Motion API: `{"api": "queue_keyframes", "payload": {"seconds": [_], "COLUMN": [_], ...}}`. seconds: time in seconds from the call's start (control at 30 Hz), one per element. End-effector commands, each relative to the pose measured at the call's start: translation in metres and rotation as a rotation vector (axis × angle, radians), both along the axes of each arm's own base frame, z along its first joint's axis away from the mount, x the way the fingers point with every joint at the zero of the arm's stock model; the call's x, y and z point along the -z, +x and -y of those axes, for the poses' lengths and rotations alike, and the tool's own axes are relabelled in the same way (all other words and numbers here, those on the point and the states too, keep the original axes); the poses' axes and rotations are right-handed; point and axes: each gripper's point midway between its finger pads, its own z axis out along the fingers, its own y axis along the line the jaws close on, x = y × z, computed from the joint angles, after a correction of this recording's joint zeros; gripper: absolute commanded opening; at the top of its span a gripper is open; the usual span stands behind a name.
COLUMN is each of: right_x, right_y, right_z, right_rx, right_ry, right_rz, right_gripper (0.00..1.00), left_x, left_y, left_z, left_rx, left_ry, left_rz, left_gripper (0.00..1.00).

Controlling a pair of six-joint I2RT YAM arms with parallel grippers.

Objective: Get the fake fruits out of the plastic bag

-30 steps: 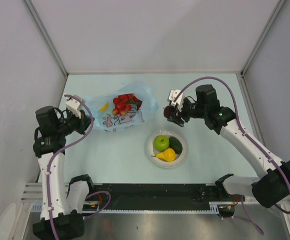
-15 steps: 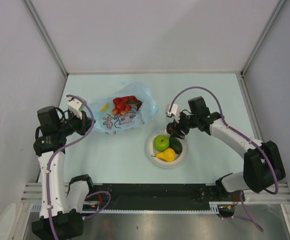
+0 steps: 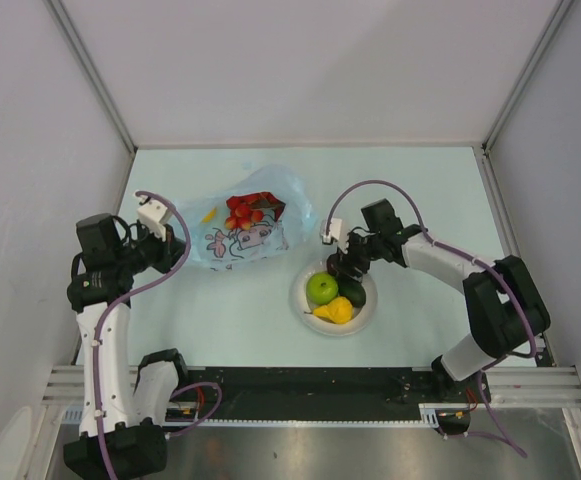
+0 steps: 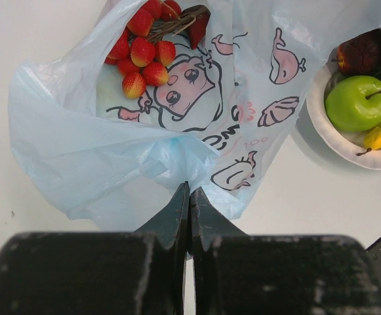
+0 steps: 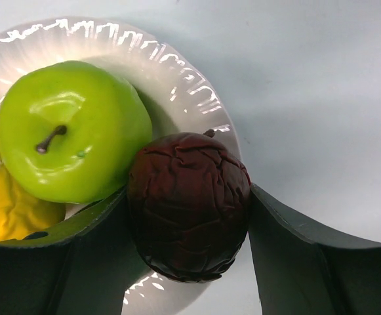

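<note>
We saw the pale green tabletop (image 3: 420, 190) spread wide under both arms. On its left lay the crinkled, translucent light-blue plastic bag (image 3: 250, 235) with printed cartoon drawings. And there, the left gripper (image 4: 189, 197) had its black fingers pressed together right at the bag's near edge, the thin film bunching toward the tips, so we took it as pinched. To the right of the bag sat the round white plate (image 5: 177, 85). Over its far rim hung the right gripper (image 3: 348, 265), its fingers clamped on either side of the wrinkled dark maroon round fruit (image 5: 189, 203). That fruit sat right against the shiny green plastic apple (image 5: 65, 147) on the plate. The dark green avocado (image 3: 354, 292) and a yellow plastic fruit (image 3: 335, 310) shared the plate too. Inside the bag's open mouth, the bunch of red strawberries (image 4: 141, 49) lay on its brown stem.
</note>
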Motion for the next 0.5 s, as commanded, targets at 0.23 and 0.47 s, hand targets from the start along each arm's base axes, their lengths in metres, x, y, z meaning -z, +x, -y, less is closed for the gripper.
{"api": "queue_keyframes", "payload": {"seconds": [0.23, 0.47], "right_x": [0.008, -0.026], "right_y": [-0.002, 0.003], "right_z": [-0.013, -0.003], "right_rx": [-0.052, -0.006], "right_ry": [-0.007, 0.024], "right_rz": [0.015, 0.045], "right_gripper": [0.6, 1.0], "left_x": [-0.002, -0.005], "left_y": [0.001, 0.004], "left_z": [-0.001, -0.001], "left_rx": [0.015, 0.023], "left_ry": [0.031, 0.031], "left_rz": [0.03, 0.042], "left_gripper": [0.06, 0.06]}}
